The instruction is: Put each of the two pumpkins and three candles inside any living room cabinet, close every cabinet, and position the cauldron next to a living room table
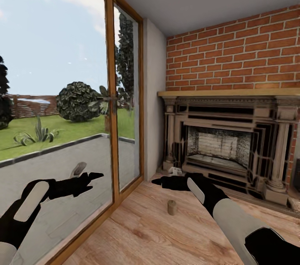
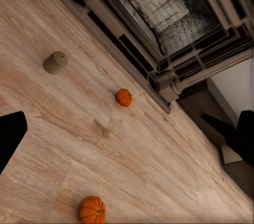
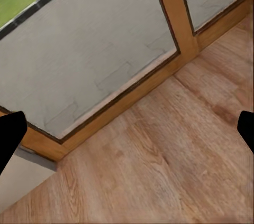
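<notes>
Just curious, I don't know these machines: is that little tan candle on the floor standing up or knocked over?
Upright. In the head view the candle stands on its flat end on the wooden floor, before the fireplace.

My left arm, black with a pale grey panel, reached forward and inward at the head view's lower left. Its black two-finger left gripper (image 1: 92, 176) had the fingers spread apart and held nothing. My right arm, grey-sleeved with a black wrist, extended forward and inward. Its black right gripper (image 1: 160, 181) was likewise spread and unloaded.
</notes>
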{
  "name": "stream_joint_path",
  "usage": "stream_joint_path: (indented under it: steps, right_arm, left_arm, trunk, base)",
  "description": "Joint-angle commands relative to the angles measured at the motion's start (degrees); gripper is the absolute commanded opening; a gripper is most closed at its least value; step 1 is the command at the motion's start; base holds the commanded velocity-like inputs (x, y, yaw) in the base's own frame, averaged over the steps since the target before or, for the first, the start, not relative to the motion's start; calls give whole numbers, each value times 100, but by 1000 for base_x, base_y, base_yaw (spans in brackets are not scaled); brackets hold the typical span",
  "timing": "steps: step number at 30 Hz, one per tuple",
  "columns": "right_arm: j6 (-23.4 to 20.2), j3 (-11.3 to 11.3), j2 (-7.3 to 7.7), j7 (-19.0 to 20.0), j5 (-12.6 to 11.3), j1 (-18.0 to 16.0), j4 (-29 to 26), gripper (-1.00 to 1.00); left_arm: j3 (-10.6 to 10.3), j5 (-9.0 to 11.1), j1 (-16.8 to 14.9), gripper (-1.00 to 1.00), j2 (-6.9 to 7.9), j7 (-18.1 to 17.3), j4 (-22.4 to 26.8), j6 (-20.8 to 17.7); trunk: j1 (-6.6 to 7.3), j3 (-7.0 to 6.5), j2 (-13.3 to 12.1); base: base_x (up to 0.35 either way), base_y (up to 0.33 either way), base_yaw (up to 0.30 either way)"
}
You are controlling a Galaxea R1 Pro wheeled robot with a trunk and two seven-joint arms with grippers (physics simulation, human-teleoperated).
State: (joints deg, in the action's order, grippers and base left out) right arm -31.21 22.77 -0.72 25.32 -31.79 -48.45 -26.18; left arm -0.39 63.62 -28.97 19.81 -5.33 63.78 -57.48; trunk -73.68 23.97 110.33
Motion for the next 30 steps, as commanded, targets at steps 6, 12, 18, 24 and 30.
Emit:
stream_joint_path:
  steps: [6, 12, 18, 24, 30]
  right_arm:
    - [-16, 9, 2, -5, -34, -6, 2, 100]
    - [-20, 8, 54, -15, -197, -6, 0, 100]
    - [-30, -314, 152, -10, -215, -6, 7, 100]
    - [-28, -502, 161, -20, -213, -6, 7, 100]
    - [-29, -511, 166, -20, -213, -6, 7, 100]
  left_arm:
    - [-4, -52, -3, 100, 5, -56, -5, -9]
    - [2, -51, -3, 100, 9, -56, -7, -9]
    - [-3, -51, -3, 100, 6, -56, -16, -9]
    - [-5, -52, -3, 100, 5, -56, -10, -9]
    - [-5, -52, -3, 100, 5, -56, -11, -9]
  trunk:
    - [1, -10, 4]
    - [1, 11, 4]
    - [1, 65, 4]
    - [1, 121, 4]
    - [1, 177, 4]
  base:
    - [-66, 0, -229]
    - [-93, 21, -79]
    - [-115, 81, -5]
    - [-16, 11, 0]
    - [25, 22, 0]
